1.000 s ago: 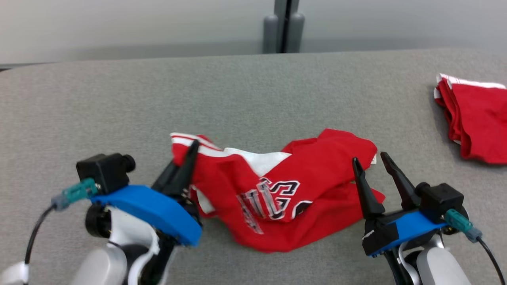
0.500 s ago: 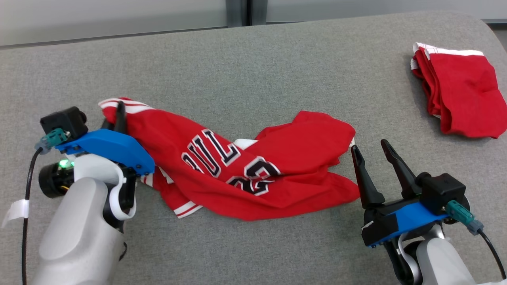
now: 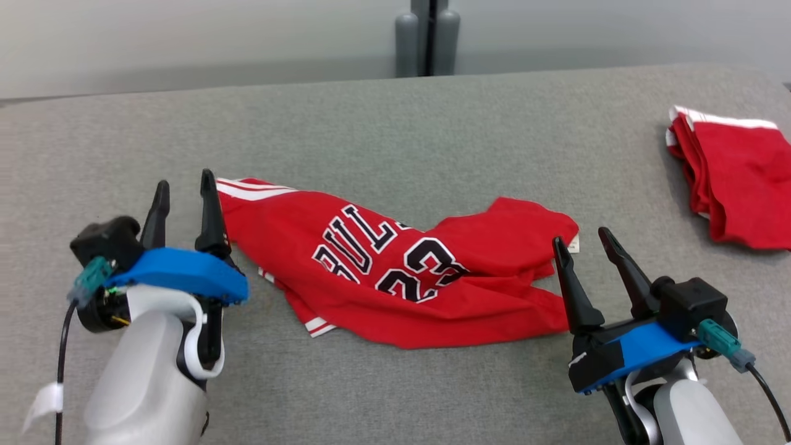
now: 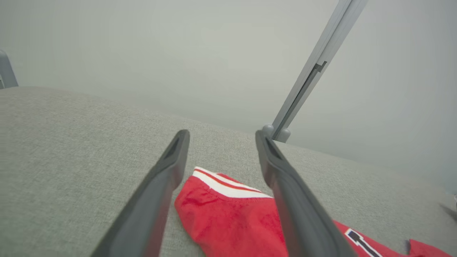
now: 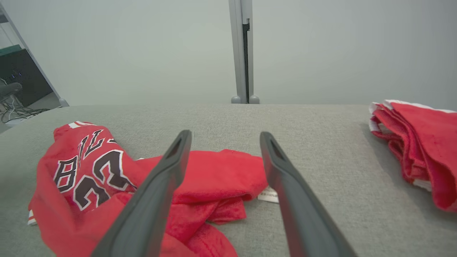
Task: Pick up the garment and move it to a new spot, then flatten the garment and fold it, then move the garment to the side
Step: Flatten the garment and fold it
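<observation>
The garment (image 3: pixel 395 266) is a red jersey with black-and-white lettering and the number 23, lying stretched but wrinkled across the middle of the grey table (image 3: pixel 383 130). My left gripper (image 3: pixel 183 183) stands open at the jersey's striped left end, holding nothing. In the left wrist view that striped hem (image 4: pixel 228 185) lies on the table between and beyond the parted fingers (image 4: pixel 167 171). My right gripper (image 3: pixel 581 238) is open just off the jersey's bunched right end (image 5: pixel 214 175), with a small white label (image 5: pixel 268 195) lying between its fingers.
A second red garment (image 3: pixel 735 173) with white trim lies folded at the table's far right (image 5: pixel 421 142). A grey post (image 3: pixel 427 37) stands behind the table's far edge against a pale wall. Bare grey cloth surrounds the jersey.
My left gripper has let go of the jersey's striped corner and opened. The jersey was pulled out leftward from a bunched heap and now lies on the table. The head camera shifted.
</observation>
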{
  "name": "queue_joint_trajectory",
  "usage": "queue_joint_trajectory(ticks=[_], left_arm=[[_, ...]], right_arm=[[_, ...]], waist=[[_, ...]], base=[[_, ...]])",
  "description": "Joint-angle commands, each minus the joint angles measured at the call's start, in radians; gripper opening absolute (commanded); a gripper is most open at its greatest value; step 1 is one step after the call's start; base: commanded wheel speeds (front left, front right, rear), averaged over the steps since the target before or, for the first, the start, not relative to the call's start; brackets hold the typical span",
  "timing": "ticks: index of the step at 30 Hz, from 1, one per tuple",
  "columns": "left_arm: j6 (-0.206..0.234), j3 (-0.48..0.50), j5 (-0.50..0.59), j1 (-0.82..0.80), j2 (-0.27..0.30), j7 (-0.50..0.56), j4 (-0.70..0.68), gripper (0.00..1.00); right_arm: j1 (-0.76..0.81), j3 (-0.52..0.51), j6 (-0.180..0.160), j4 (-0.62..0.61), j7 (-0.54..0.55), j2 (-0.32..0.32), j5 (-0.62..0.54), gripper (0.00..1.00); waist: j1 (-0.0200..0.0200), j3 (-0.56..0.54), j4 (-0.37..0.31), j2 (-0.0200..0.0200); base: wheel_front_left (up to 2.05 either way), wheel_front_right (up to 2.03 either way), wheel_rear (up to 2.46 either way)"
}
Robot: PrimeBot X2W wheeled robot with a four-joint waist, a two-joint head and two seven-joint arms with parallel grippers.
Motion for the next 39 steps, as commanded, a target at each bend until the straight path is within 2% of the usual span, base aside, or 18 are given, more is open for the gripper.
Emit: queue_joint_trajectory(ticks=[1, 6, 10, 18, 28, 31, 39], left_arm=[[-0.014, 0.017, 0.006, 0.03, -0.006, -0.014, -0.029, 1.0], [-0.042, 0.118, 0.085, 0.168, -0.039, -0.021, -0.206, 1.0], [-0.071, 0.16, 0.177, 0.279, -0.06, -0.021, -0.318, 1.0], [-0.11, 0.168, 0.302, 0.447, -0.084, -0.021, -0.4, 1.0], [-0.125, 0.216, 0.326, 0.505, -0.109, -0.021, -0.424, 1.0], [-0.129, 0.215, 0.332, 0.494, -0.117, -0.021, -0.425, 1.0], [-0.144, 0.209, 0.336, 0.468, -0.126, -0.021, -0.42, 1.0]], right_arm=[[0.012, -0.005, 0.0, -0.004, 0.002, -0.007, -0.006, 1.0], [0.031, -0.016, 0.0, -0.004, 0.004, -0.008, 0.003, 1.0], [0.042, -0.018, 0.0, 0.006, 0.006, -0.006, 0.008, 1.0], [0.076, -0.041, 0.0, 0.03, -0.006, -0.001, 0.027, 1.0], [0.074, -0.045, 0.0, 0.038, 0.021, 0.001, 0.022, 1.0], [0.044, -0.049, 0.0, 0.053, 0.08, -0.002, 0.031, 1.0], [-0.079, -0.131, 0.0, 0.161, 0.414, 0.001, 0.089, 1.0]], waist=[[0.0001, -0.014, 0.01, 0.0001], [0.0001, -0.055, 0.037, 0.0001], [0.0001, -0.089, 0.046, 0.0001], [0.0001, -0.144, 0.034, 0.0001], [0.0001, -0.161, 0.037, 0.0001], [0.0001, -0.153, 0.045, 0.0001], [0.0001, -0.105, 0.078, 0.0001]], base=[[0.0, 0.0, 0.0], [0.0, 0.0, 0.0], [0.0, 0.0, 0.0], [0.0, 0.0, 0.0], [0.0, 0.0, 0.0], [0.0, 0.0, 0.0], [0.0, 0.0, 0.0]])
